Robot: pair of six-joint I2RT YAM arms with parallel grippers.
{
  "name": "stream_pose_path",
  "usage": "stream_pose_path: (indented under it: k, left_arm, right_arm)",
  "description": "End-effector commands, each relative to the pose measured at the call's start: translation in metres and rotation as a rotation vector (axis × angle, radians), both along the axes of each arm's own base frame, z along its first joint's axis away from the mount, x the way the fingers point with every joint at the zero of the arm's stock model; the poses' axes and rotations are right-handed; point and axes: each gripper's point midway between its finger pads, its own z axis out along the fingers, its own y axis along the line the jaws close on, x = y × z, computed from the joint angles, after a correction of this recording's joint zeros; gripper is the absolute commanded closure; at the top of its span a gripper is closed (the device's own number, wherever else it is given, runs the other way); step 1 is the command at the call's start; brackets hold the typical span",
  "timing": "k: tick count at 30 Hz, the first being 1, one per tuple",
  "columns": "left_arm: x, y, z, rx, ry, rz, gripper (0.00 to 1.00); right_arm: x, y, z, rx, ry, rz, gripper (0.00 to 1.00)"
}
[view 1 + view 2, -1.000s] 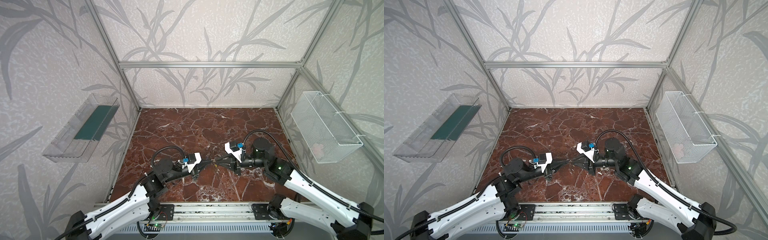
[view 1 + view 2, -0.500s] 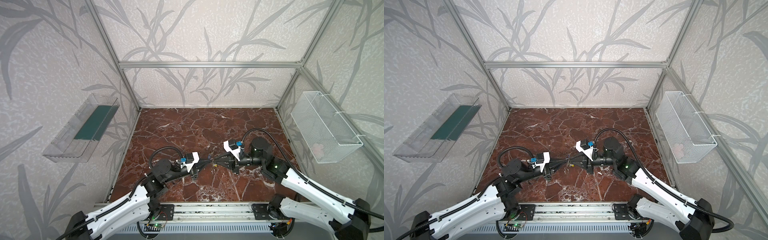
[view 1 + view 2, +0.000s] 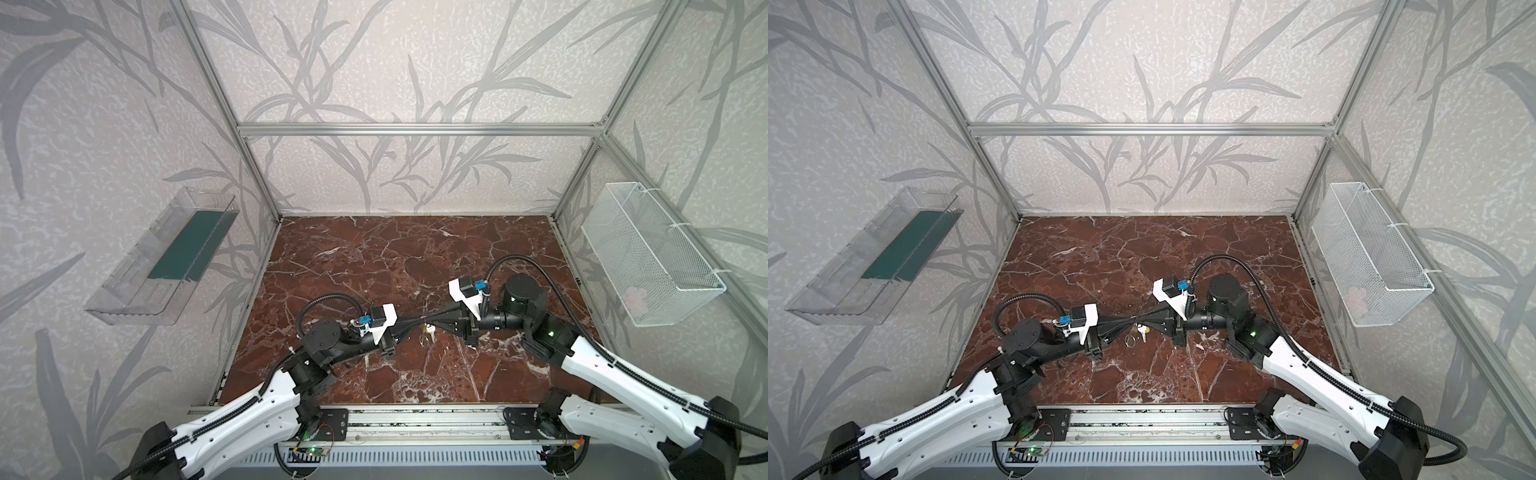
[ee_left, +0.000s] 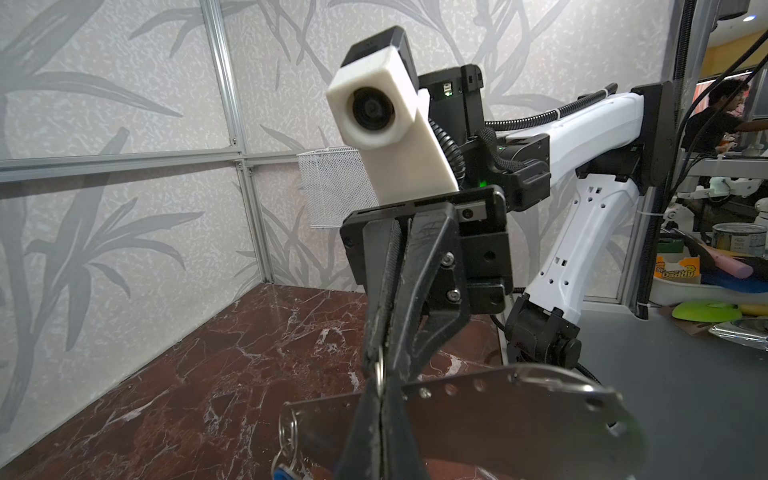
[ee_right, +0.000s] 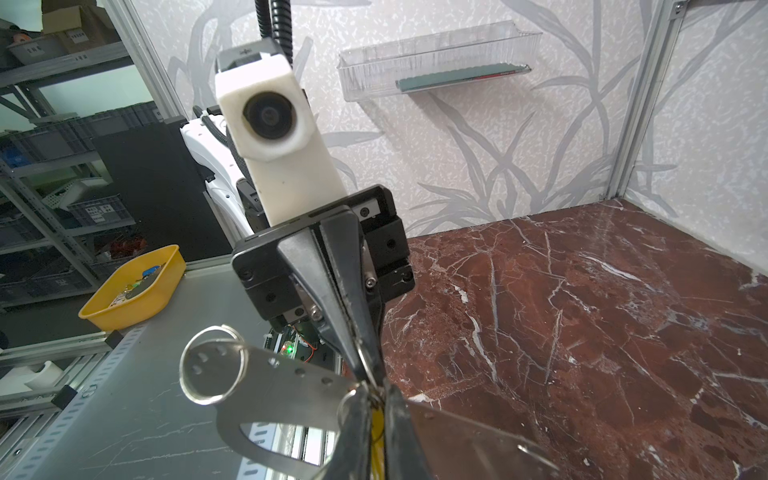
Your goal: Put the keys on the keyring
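Both grippers meet tip to tip low over the marble table. My left gripper is shut on the holed edge of the keyring, a flat grey plate. A wire ring at the plate's end carries the blue key. My right gripper is shut at the same edge of the keyring, on a thin ring. The yellow key shows in the gap between its fingers. In a top view that key hangs just under the tips. A larger ring sits at the plate's rounded end.
A white mesh basket hangs on the right wall and a clear tray on the left wall. An aluminium rail runs along the table's front edge. A yellow bin stands outside the cell.
The two grippers, still tip to tip, have drifted slightly to the left. The right gripper's jaws have closed a little further.
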Motion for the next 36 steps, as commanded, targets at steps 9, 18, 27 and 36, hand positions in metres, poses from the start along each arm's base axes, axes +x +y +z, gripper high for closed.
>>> stream_pose_path:
  k: [9,18,27,36]
  left_arm:
    - [-0.002,-0.003,0.003,-0.022,-0.005,-0.024,1.0]
    - [0.006,0.012,0.002,0.004,0.005,0.08,0.79]
    - [0.009,0.036,0.003,0.076,0.013,0.192,0.74]
    - [0.01,0.01,-0.006,0.28,0.155,0.09,0.79]
  right_arm:
    - [-0.003,0.005,0.002,0.016,-0.001,0.023,1.0]
    - [0.015,-0.004,-0.01,-0.096,-0.016,-0.109,1.0]
    - [0.021,-0.015,-0.027,-0.28,-0.069,-0.186,1.0]
    - [0.015,-0.005,-0.044,-0.446,-0.185,-0.168,1.0]
